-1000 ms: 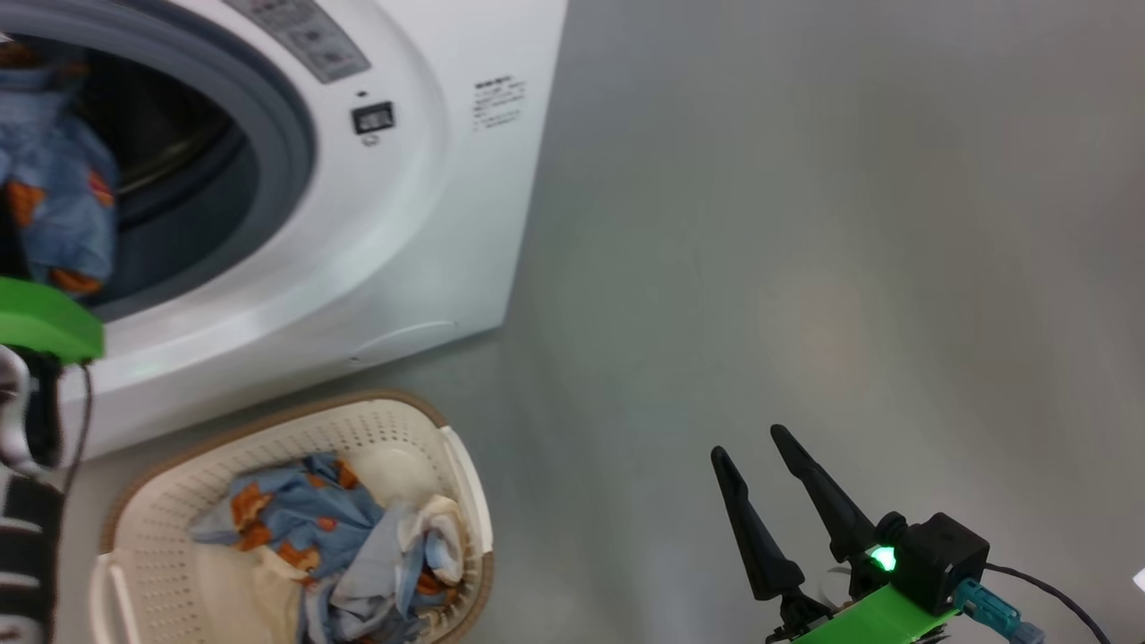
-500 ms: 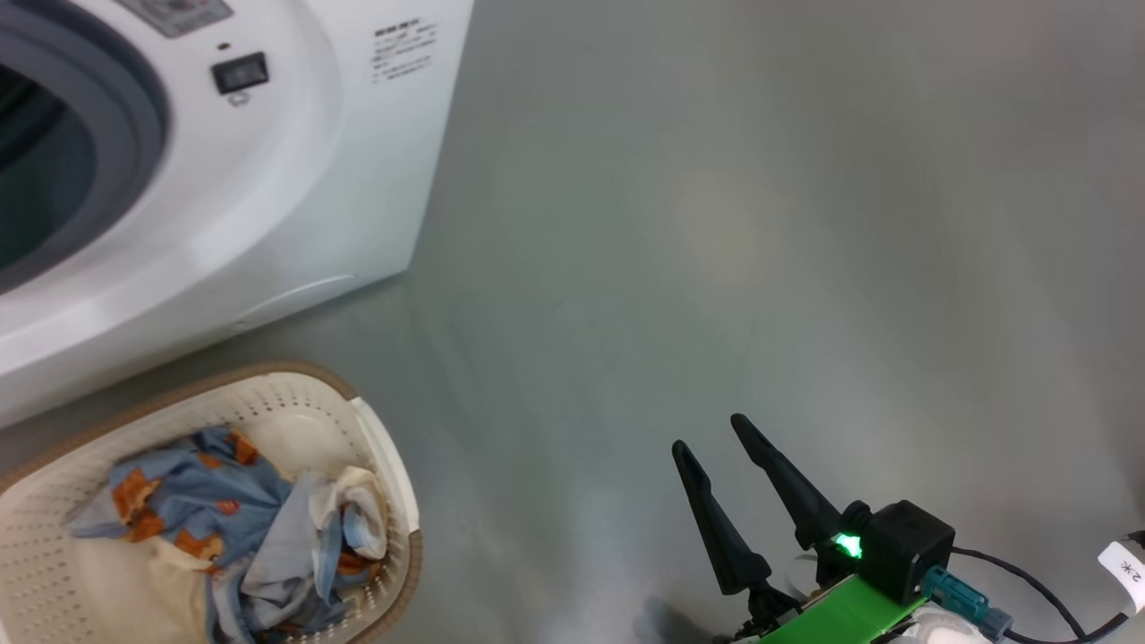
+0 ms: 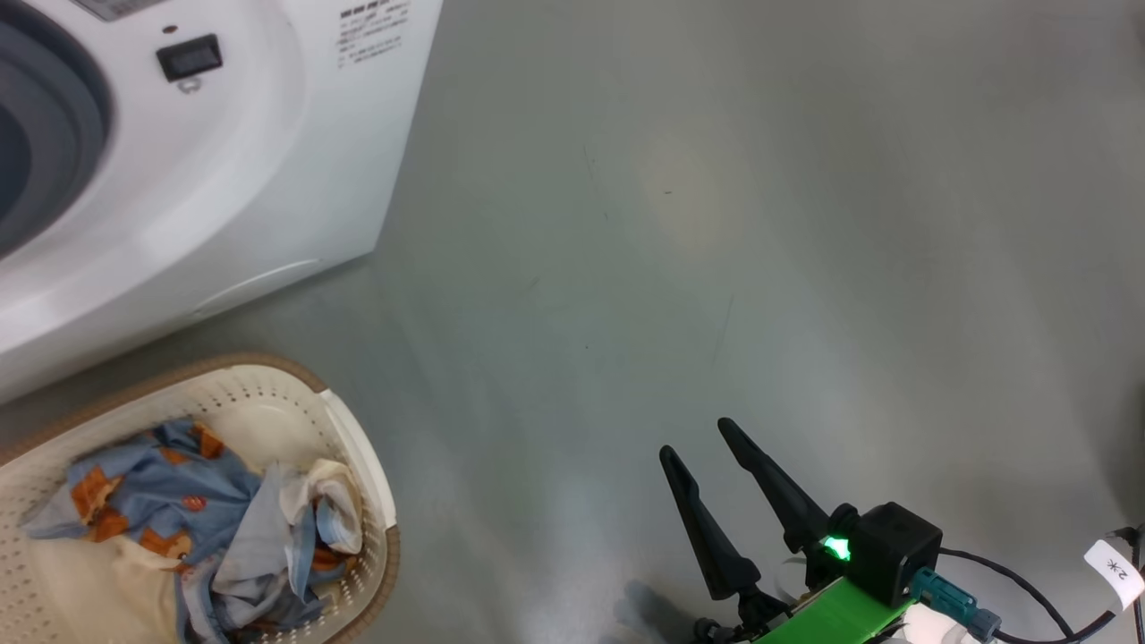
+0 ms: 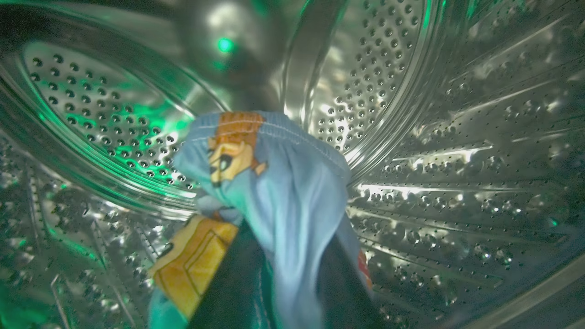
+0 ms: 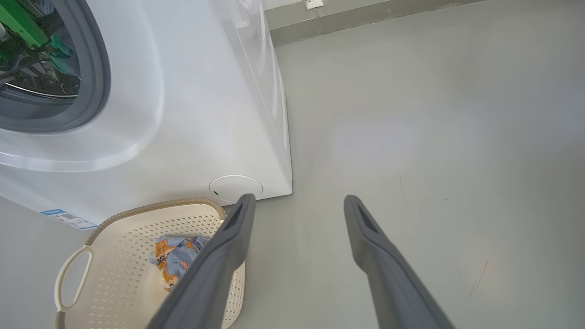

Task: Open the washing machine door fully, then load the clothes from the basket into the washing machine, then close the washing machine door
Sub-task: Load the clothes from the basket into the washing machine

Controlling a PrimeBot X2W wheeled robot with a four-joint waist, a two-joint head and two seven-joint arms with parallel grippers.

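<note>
My left gripper (image 4: 285, 256) is deep inside the perforated steel drum (image 4: 411, 137) of the washing machine (image 3: 224, 179). A light blue piece of the clothes (image 4: 283, 192) with orange-brown figures lies between and over its dark fingers (image 4: 233, 283) and hides their tips. More clothes (image 3: 179, 501) lie in the cream basket (image 3: 358, 456) on the floor in front of the machine. My right gripper (image 3: 696, 438) hangs open and empty above the floor, right of the basket. The washing machine door is out of view.
Bare grey floor (image 3: 760, 224) spreads to the right of the machine and basket. In the right wrist view the basket (image 5: 137, 214) sits just below the machine's front corner (image 5: 283, 183), and my left arm's green part (image 5: 23, 23) shows through the grey seal (image 5: 98, 73).
The head camera has swung right, so the machine and basket slid left in the picture. My left arm with the blue cloth at the opening has left that view. The right gripper stays open.
</note>
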